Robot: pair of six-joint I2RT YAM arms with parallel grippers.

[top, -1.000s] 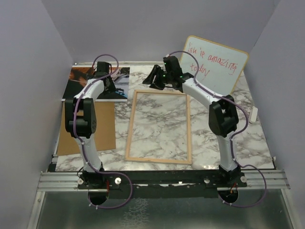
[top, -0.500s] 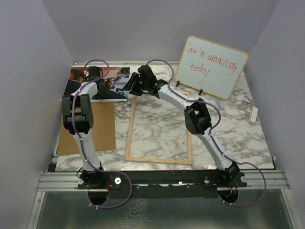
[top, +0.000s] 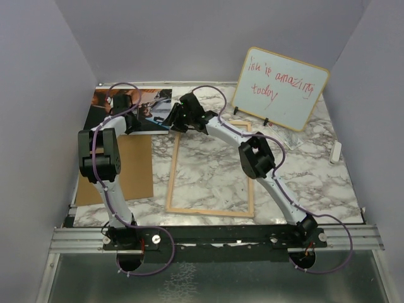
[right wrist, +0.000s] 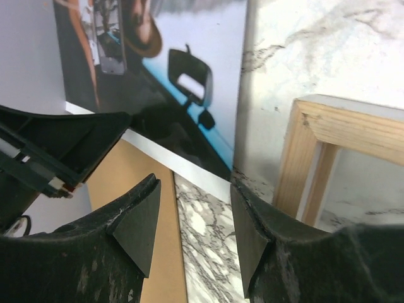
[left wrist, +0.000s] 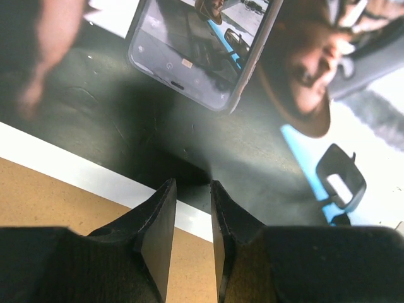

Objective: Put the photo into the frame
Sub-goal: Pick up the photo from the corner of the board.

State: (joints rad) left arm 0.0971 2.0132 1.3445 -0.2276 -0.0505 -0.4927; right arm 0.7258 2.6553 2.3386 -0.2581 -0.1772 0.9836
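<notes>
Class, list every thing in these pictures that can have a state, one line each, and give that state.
frame: flat on the table, wood face up, empty.
brown board: lying flat.
photo: lying flat, outside the frame, near edge over the brown board.
whiteboard: propped up, written on in red.
left claw: slightly open over the photo's near edge.
right claw: open beside the photo's corner.
</notes>
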